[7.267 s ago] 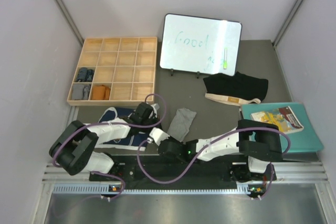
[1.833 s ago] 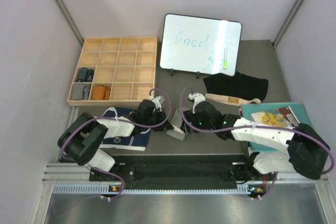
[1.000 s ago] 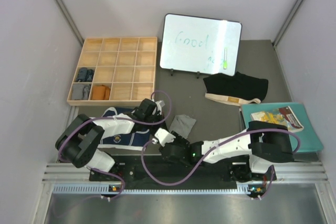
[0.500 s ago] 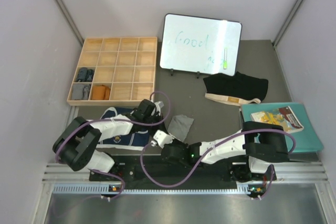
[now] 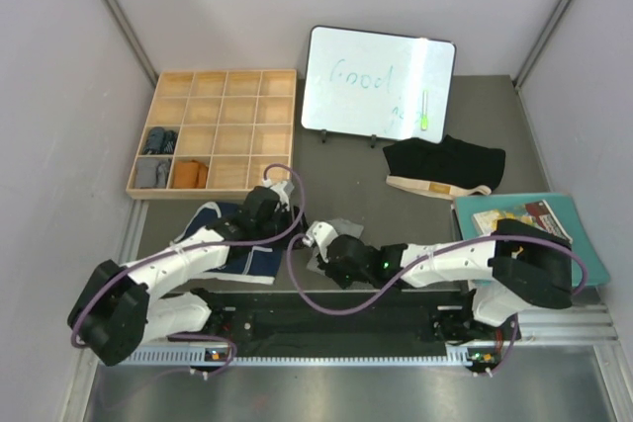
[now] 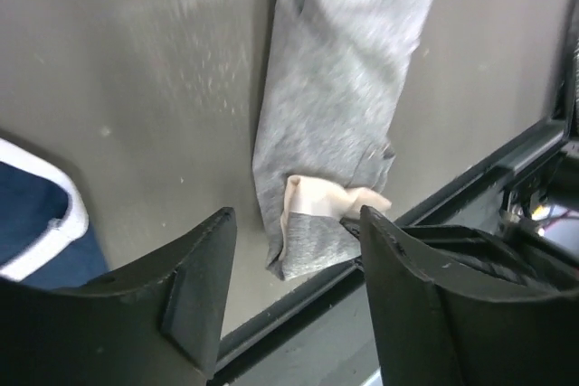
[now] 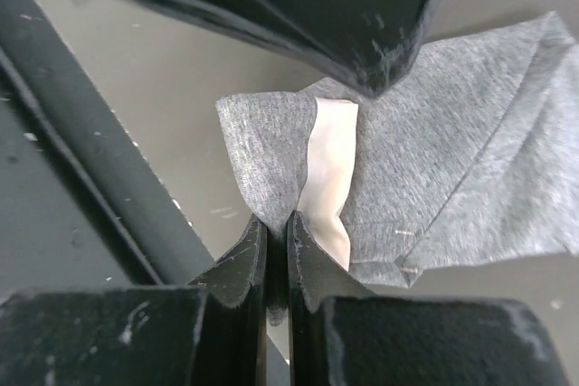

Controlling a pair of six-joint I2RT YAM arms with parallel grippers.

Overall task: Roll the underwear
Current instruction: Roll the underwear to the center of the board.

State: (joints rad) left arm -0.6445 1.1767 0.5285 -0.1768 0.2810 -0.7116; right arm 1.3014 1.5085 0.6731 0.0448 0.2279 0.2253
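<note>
I found my right claw (image 7: 271,223) clenched on the edge of the soft grey cloth briefs with the cream waistband (image 7: 425,151), lying lower centre on the dark counter (image 5: 356,175), my left claw (image 6: 297,223) released just over them.

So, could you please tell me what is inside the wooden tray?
Its lower-left compartments hold a dark grey roll, a lighter grey roll and an orange roll. The left arm's cable hides part of the bottom-right one.
</note>
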